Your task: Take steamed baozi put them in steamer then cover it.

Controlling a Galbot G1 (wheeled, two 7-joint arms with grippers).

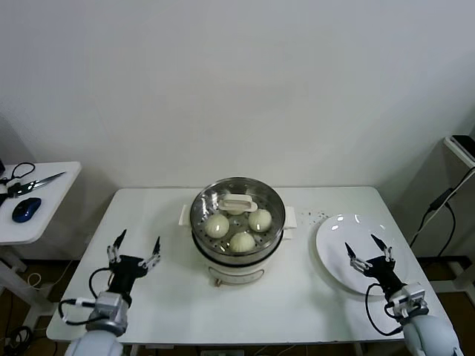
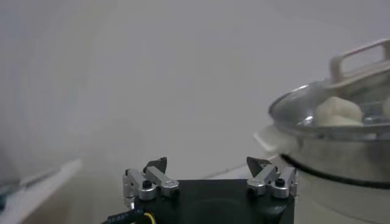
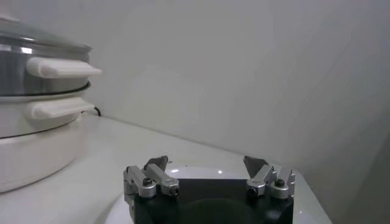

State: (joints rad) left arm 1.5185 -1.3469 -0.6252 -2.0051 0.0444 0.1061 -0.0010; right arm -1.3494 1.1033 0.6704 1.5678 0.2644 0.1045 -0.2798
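The steamer (image 1: 237,256) stands mid-table, a steel pot on a white base. The clear glass cover (image 1: 211,199) with its white handle (image 1: 237,204) lies on top of it. Through the glass I see three steamed baozi (image 1: 242,242); the handle may hide more. In the left wrist view the steamer (image 2: 341,176) and cover (image 2: 323,106) show at the side, with baozi (image 2: 335,111) under the glass. My left gripper (image 1: 134,248) is open and empty over the table left of the steamer. The right gripper (image 1: 367,250) is open and empty above the white plate (image 1: 334,245).
The white plate right of the steamer is bare. A side table (image 1: 44,196) at far left holds scissors (image 1: 33,182) and a blue mouse (image 1: 26,209). Small dark specks (image 1: 315,216) lie on the table behind the plate. Cables hang at far right (image 1: 438,204).
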